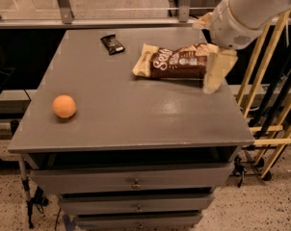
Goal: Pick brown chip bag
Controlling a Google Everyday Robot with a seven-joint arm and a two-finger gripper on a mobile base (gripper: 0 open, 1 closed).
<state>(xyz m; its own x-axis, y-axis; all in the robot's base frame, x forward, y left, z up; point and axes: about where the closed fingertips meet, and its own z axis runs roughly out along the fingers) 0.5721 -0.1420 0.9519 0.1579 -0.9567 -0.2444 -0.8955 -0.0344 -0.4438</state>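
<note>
The brown chip bag [174,61] lies flat at the back right of the grey table top [136,114]. Its dark brown middle with white lettering faces up and its ends are cream. My gripper [209,47] reaches in from the top right on a white arm. It hangs over the bag's right end, which it partly hides. Its cream fingers [218,73] stand apart, open and empty, one above the bag's right end and one in front of it.
A small black snack-bar wrapper [112,44] lies at the back, left of the bag. An orange ball [64,106] sits at the front left. Drawers [136,182] are under the top. A wooden rack [266,81] stands close on the right, and a glass rail runs behind.
</note>
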